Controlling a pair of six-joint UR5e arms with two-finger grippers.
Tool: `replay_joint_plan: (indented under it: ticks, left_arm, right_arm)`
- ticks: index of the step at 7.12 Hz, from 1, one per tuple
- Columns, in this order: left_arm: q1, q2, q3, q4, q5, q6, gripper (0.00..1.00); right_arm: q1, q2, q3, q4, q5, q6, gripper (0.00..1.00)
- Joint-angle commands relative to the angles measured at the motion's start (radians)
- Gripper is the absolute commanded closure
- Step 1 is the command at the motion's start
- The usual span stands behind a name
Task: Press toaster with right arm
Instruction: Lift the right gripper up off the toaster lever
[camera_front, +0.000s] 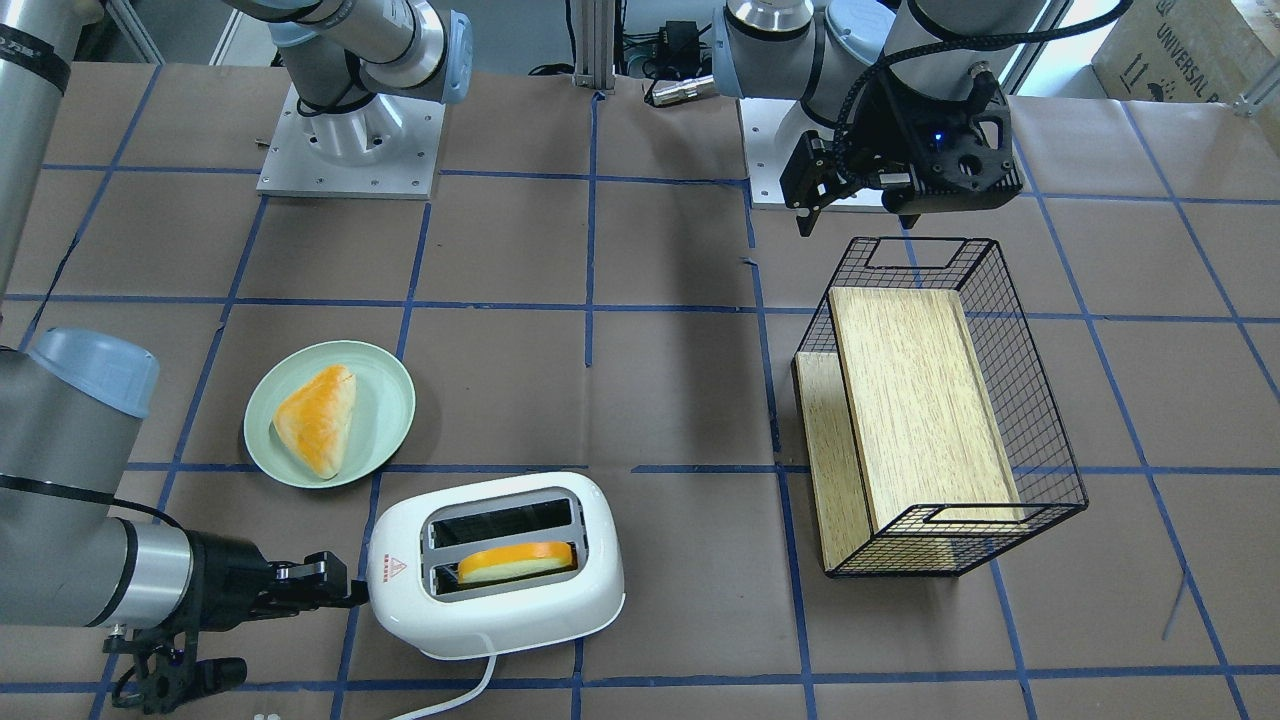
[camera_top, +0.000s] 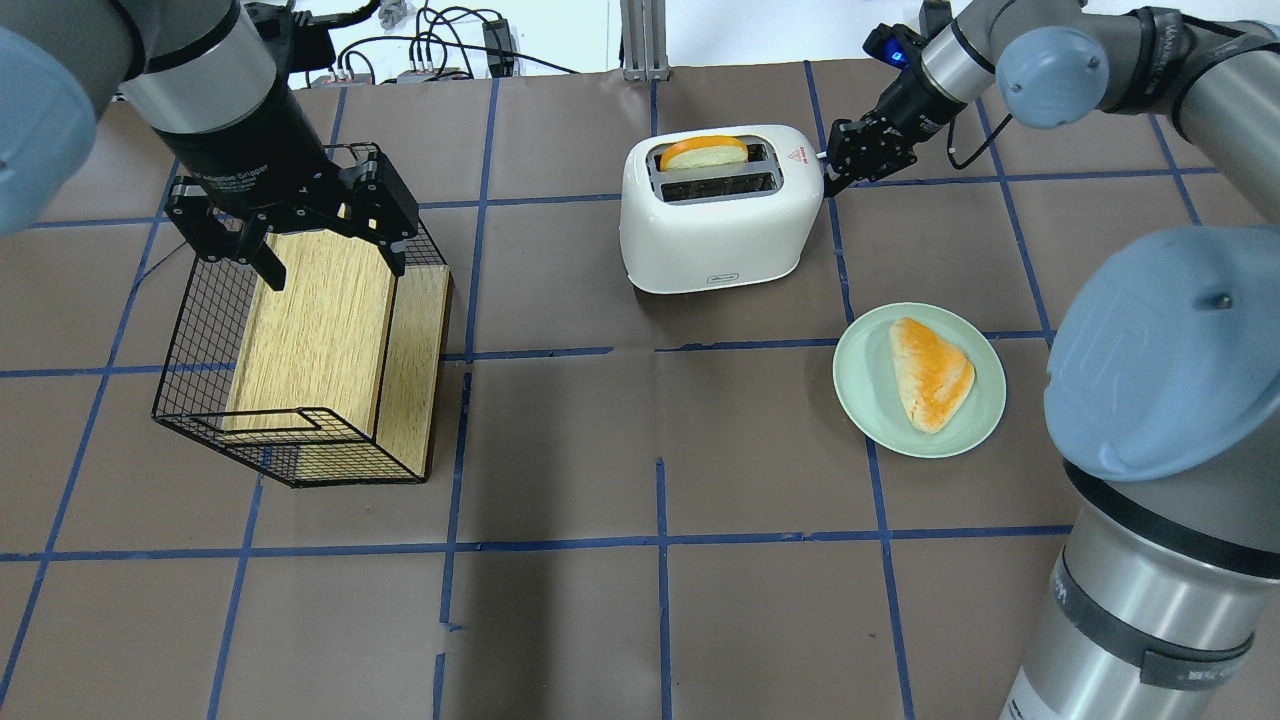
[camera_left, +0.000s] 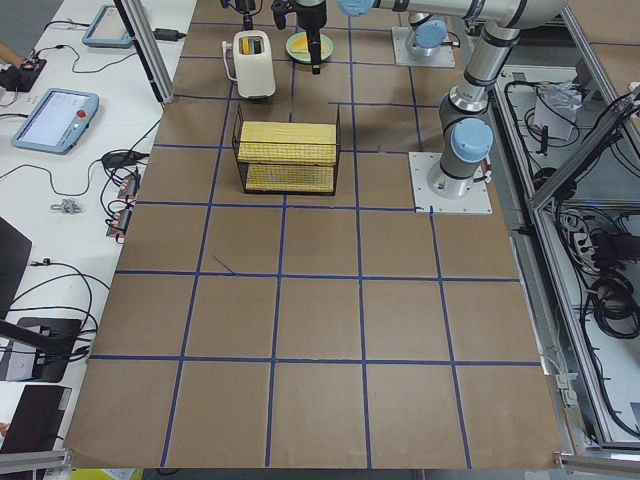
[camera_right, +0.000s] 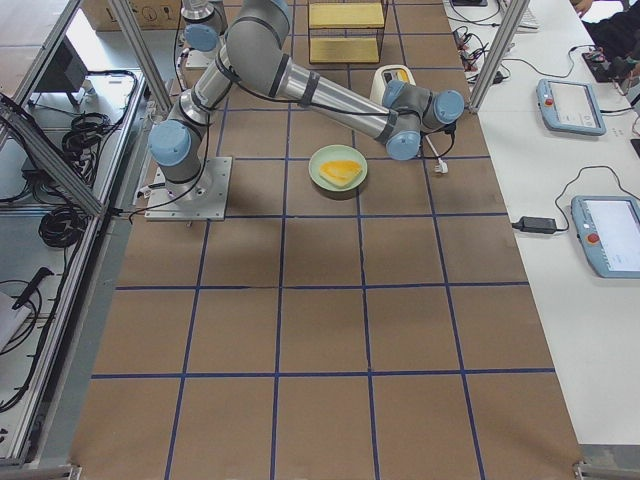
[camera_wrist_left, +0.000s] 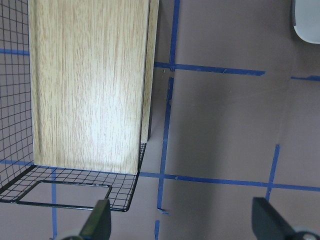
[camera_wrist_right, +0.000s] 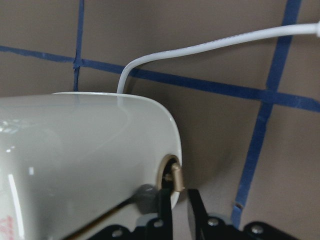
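One end of the toaster (camera_front: 600, 570) touches right gripper (camera_front: 352, 592).

Robotics lab: brown-papered table (camera_left: 320, 330) gridded with blue tape (camera_left: 281, 290); bolted robot base plate (camera_left: 452, 183); aluminium framing (camera_left: 143, 50); teach pendants (camera_right: 570, 105); cable bundles (camera_left: 610, 290).

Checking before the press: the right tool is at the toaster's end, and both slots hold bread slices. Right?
Not quite: only one slot of the toaster holds a bread slice; the other is empty, as the exterior front-facing view shows. The right tool is at the toaster's end.
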Motion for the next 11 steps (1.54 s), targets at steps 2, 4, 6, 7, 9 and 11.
replay_joint_plan:
  ticks: [2, 4, 6, 7, 9, 11]
  left_arm:
    - [0.000, 0.000, 0.000, -0.001, 0.000, 0.000, 0.00]
    - [0.000, 0.000, 0.000, 0.000, 0.000, 0.000, 0.00]
    - [0.000, 0.000, 0.000, -0.001, 0.000, 0.000, 0.00]
    - [0.000, 0.000, 0.000, 0.000, 0.000, 0.000, 0.00]
    - [0.000, 0.000, 0.000, 0.000, 0.000, 0.000, 0.00]
    - [0.000, 0.000, 0.002, 0.000, 0.000, 0.000, 0.00]
  right_arm:
    - [0.063, -0.026, -0.150, 0.014, -0.305, 0.005, 0.00]
    - [0.054, -0.051, -0.244, 0.016, -0.199, 0.086, 0.00]
    - [0.073, -0.139, -0.231, 0.020, -0.377, 0.096, 0.00]
    - [0.113, -0.222, -0.165, 0.081, -0.413, 0.100, 0.00]
    - [0.121, -0.457, 0.069, 0.187, -0.421, 0.151, 0.00]
    - [0.100, -0.662, 0.298, 0.227, -0.409, 0.163, 0.00]
